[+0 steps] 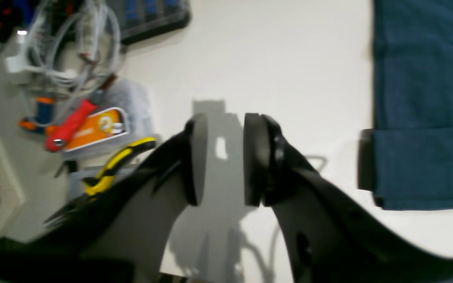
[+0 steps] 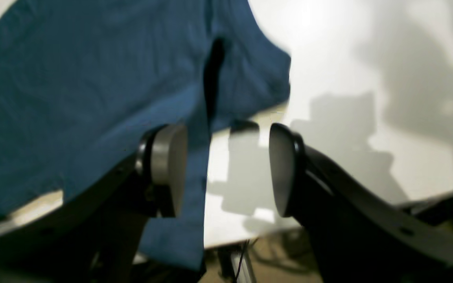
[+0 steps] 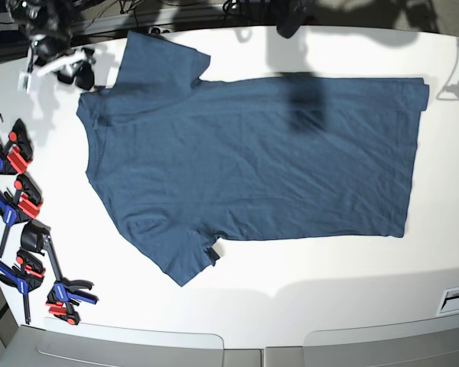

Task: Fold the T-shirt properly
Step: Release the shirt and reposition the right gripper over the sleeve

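Base view: dark teal-blue cotton T-shirt (image 3: 268, 160) lies spread on the white table (image 3: 321, 298)

The shirt lies sideways across the table, wrinkled, one short sleeve angled out at the lower left and another part extending at the upper left. The black right gripper (image 2: 228, 171), its fingers parted with nothing between them, is near the shirt's upper-left corner. The black left gripper (image 1: 224, 161) has its fingers apart too, holding nothing, beside the shirt. Red, black and blue clamps (image 3: 19, 206) line the table's left side.
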You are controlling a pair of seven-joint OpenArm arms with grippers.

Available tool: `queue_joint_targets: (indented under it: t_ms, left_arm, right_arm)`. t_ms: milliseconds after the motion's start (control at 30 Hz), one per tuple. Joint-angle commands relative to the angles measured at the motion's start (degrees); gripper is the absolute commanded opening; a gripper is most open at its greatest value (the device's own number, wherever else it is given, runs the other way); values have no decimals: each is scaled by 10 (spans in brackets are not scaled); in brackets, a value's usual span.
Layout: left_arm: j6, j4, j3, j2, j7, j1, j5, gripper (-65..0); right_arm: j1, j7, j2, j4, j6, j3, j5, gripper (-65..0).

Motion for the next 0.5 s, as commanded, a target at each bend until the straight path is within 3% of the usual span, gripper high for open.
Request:
queue_joint_targets:
  t_ms: [0,233,467]
  left_arm:
    - [7,8,-6,-12,-13,0,-3,-503]
    - [7,8,-6,-12,-13,0,-3,-503]
    - [7,8,-6,-12,-25,0,-3,-503]
  right_arm:
    - [-10,12,1,11,3,3,22,-338]
    - [-37,13,-40,6,4,3,33,-338]
    - [-35,26,-44,-38,4,3,47,-338]
